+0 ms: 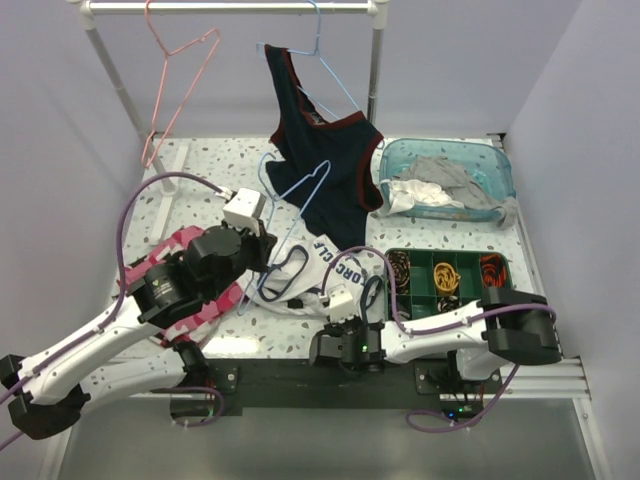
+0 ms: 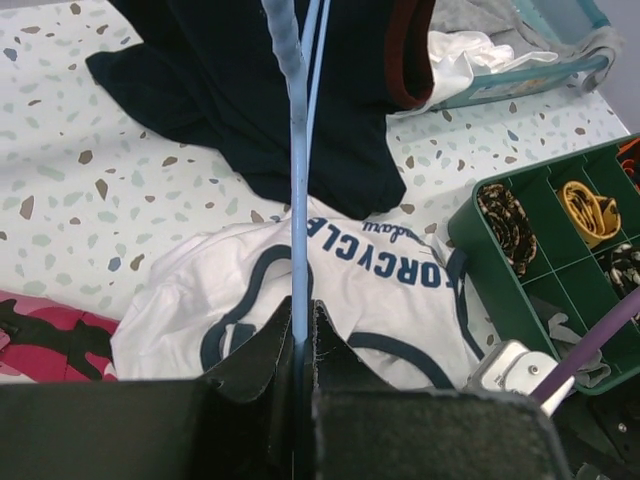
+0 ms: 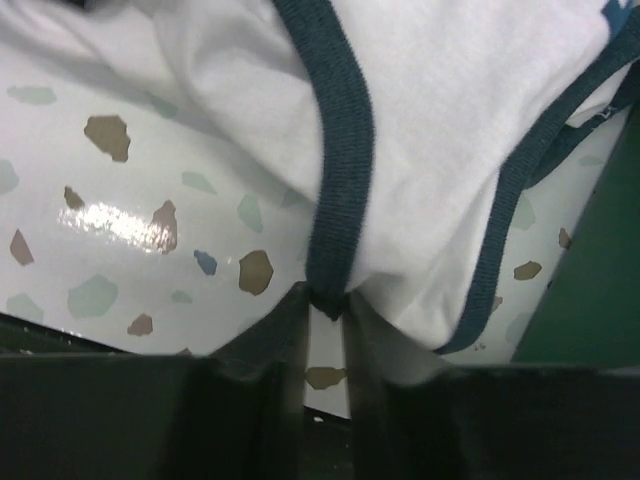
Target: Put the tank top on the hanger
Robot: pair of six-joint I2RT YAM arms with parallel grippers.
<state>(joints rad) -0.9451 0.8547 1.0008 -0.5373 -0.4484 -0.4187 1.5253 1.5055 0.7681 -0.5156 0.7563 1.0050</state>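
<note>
- Rail (image 1: 230, 8) across the back of the table (image 1: 200, 170). A pink hanger (image 1: 182, 90) hangs from it on the left.
- A dark navy top (image 1: 320, 150) with red trim hangs from the rail at centre. Its lower part drapes down to the tabletop just behind the tank top (image 1: 320, 275) and crosses the hanger (image 1: 305, 190) in the overhead view.
- Clear teal bin (image 1: 500, 170) of grey and white cloth at back right.
- Green divided tray (image 1: 445, 300) sits just beside the tank top's right edge.
- Pink camouflage garment (image 1: 190, 295) lies under the left arm, next to the tank top's left side.
- Tank top: crumpled flat on the table, near centre front, between the two arms, blue print facing up.
- Hanger: off the table, tilted up and away from the left gripper (image 1: 268, 245), over the tank top.
- Left gripper: jaws together, clamped on the hanger's blue wire, which runs straight out from between the fingertips in the wrist view.
- Right gripper (image 3: 325, 315): low over the table at the tank top's near edge. Jaws are nearly together, with the navy trim caught between the tips.
</note>
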